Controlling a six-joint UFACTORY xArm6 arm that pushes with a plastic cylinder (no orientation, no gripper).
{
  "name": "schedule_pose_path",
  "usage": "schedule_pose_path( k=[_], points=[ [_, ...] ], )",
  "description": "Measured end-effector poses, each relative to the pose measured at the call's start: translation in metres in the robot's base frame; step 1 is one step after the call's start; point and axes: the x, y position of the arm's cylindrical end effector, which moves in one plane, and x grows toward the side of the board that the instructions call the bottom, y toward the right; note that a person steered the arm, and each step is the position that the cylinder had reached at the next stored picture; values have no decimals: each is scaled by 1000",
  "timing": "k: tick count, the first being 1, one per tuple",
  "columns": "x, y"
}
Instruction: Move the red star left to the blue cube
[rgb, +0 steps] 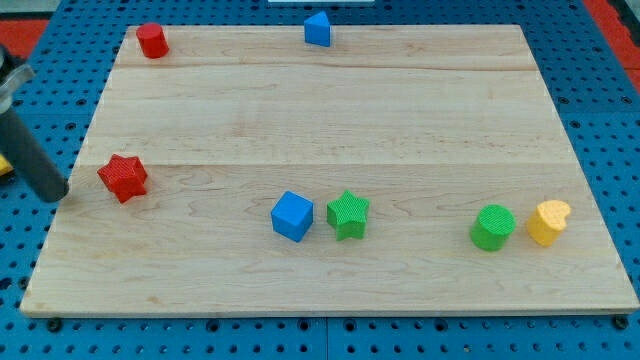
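Observation:
The red star (123, 177) lies near the board's left edge, midway down. The blue cube (292, 215) sits to its right and a little lower, near the view's bottom centre, with a wide gap between them. My tip (56, 194) is the lower end of the dark rod at the far left, just off the board's left edge. It is left of the red star, a short gap away and not touching it.
A green star (348, 214) stands right beside the blue cube. A green cylinder (493, 227) and a yellow heart (549, 221) sit at the lower right. A red cylinder (151, 40) and a blue triangular block (317, 29) are at the board's top edge.

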Motion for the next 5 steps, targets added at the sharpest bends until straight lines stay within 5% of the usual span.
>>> schedule_pose_path(
  k=[1,2,4,5],
  points=[
    [-4,41],
    [37,52],
    [-30,59],
    [19,86]
  ],
)
